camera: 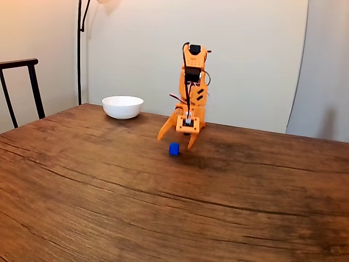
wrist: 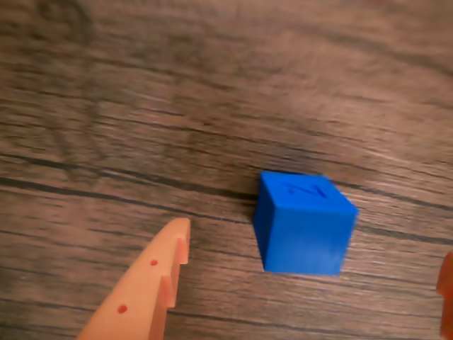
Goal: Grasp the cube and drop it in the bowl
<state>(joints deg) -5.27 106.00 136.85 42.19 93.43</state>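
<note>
Approach step: pincer (camera: 175, 141) wide over the cube (camera: 174, 149).
Next it should lower and close; bowl (camera: 122, 107) waits upper left on the worktop (camera: 163, 207).

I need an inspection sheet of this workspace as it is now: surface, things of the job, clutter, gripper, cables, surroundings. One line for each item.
Surface: wooden table, dark grain.
Job's things: blue cube on the table, below the gripper, not held; white bowl stands apart, toward the far left edge in the fixed view; no cube visible in it.
Clutter: nothing seen.
Gripper: orange gripper open, fingers on either side of the cube; in the wrist view one finger is left of the cube, not touching.
Cables: wires run along the arm.
Surroundings: pale wall, chair at left, lamp pole.
</note>
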